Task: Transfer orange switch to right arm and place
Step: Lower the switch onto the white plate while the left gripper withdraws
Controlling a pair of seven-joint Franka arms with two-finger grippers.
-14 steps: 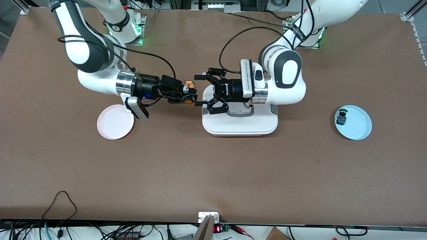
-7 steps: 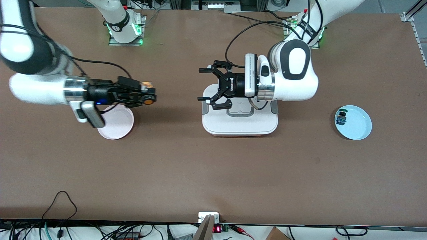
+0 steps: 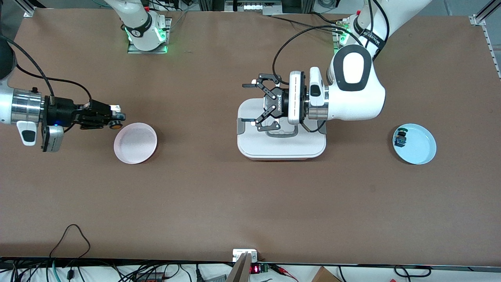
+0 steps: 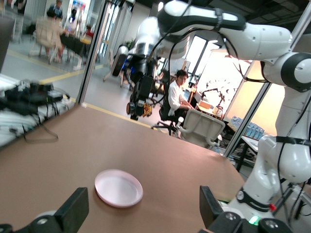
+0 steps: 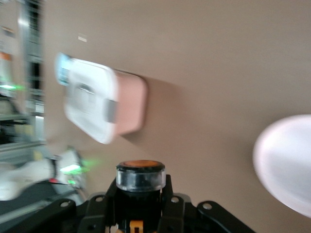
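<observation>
My right gripper (image 3: 116, 117) is shut on the orange switch (image 3: 114, 124), a small black body with an orange cap. It hangs over bare table just beside the pink plate (image 3: 135, 148), toward the right arm's end. In the right wrist view the switch (image 5: 141, 175) sits between the fingers of the right gripper (image 5: 141, 196), with the pink plate (image 5: 286, 165) at the edge. My left gripper (image 3: 246, 102) is open and empty over the white lidded container (image 3: 282, 145). In the left wrist view the left gripper (image 4: 143, 218) is open, and the pink plate (image 4: 118, 188) lies ahead of it.
A light blue plate (image 3: 420, 147) at the left arm's end holds a green-capped switch (image 3: 400, 137). The lidded container (image 5: 104, 104) also shows in the right wrist view. The right arm's gripper (image 4: 138, 97) shows far off in the left wrist view.
My right gripper has carried the orange switch away from the left gripper, across the pink plate toward the right arm's end. The left gripper stayed open and drew back slightly.
</observation>
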